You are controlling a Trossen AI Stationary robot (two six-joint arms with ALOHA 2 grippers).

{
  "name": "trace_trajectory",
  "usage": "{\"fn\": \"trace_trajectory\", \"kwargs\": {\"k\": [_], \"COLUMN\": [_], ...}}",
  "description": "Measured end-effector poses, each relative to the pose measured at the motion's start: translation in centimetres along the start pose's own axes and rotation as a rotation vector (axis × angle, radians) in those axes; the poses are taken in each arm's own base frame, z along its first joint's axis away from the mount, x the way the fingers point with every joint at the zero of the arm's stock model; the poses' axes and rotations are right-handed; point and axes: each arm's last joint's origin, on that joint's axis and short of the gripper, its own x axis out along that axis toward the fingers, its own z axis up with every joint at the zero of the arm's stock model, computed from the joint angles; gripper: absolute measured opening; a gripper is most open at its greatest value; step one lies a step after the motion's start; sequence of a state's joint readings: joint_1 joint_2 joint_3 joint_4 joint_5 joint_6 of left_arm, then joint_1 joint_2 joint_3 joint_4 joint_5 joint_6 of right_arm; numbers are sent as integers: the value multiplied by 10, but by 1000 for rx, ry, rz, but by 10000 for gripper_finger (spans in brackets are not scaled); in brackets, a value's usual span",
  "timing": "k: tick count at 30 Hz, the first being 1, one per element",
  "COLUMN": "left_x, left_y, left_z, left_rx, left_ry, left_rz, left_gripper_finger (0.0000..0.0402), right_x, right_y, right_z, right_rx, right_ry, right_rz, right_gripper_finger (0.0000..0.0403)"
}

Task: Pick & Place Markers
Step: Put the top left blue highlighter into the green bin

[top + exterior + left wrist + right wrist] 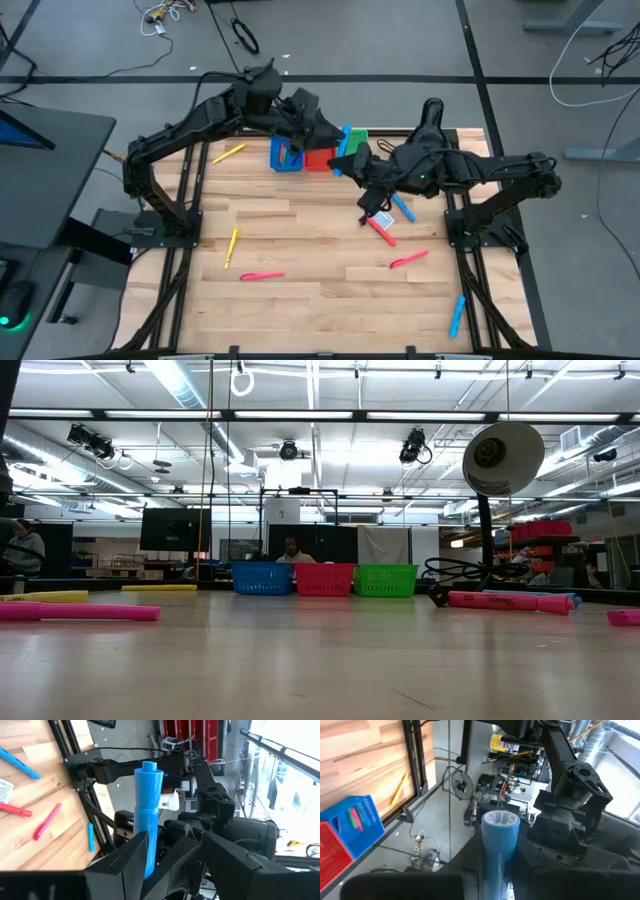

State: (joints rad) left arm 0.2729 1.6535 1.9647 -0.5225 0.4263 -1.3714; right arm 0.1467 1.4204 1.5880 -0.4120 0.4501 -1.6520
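Observation:
Both arms meet high over the far middle of the table, above the blue (pixel 285 155), red (pixel 318 158) and green (pixel 355 135) bins. My left gripper (pixel 150 847) is part open around a blue marker (pixel 148 805) that sticks out past its fingers. My right gripper (pixel 497 880) is shut on the same blue marker (pixel 500 845), whose hollow end faces the near side of the table. In the high view a blue strip (pixel 345 150) shows between the two grippers. Loose markers lie flat on the table: yellow (pixel 228 153), yellow (pixel 233 245), pink (pixel 262 276), pink (pixel 408 260), red (pixel 382 232), blue (pixel 403 208), blue (pixel 457 315). My left gripper is part open, with the blue marker between its two fingers. The marker lies across the fingers, and its stepped end (pixel 149 769) points forward. It is lifted clear of the table. My right gripper pinches the blue marker's rear part (pixel 499 870) between its two fingers. The marker runs across the fingers, with its hollow end (pixel 501 820) pointing to the near side of the table. It is held clear of the table.
The blue bin (pixel 355 820) holds pink and green markers. A small white card (pixel 380 218) lies under the right arm. The arms' frames stand at the table's left (pixel 165 215) and right (pixel 480 225) sides. Bare wood lies in the near middle (pixel 330 300).

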Motion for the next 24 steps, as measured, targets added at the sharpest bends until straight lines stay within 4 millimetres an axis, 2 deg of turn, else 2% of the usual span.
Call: {"fn": "trace_trajectory", "kwargs": {"k": [10, 20, 24], "left_x": [5, 32, 33], "left_y": [15, 13, 15], "left_z": [-3, -8, -8], "left_rx": [49, 89, 80], "left_ry": [-47, 1, 7], "left_rz": [156, 40, 45], "left_gripper_finger": [197, 196, 169], "right_x": [-2, -3, -5], "right_y": [1, -3, -3], "right_z": [7, 7, 9], "right_rx": [5, 41, 43], "right_ry": [-29, -61, -68], "right_rz": [8, -19, -22], "right_gripper_finger": [52, 52, 52]}}
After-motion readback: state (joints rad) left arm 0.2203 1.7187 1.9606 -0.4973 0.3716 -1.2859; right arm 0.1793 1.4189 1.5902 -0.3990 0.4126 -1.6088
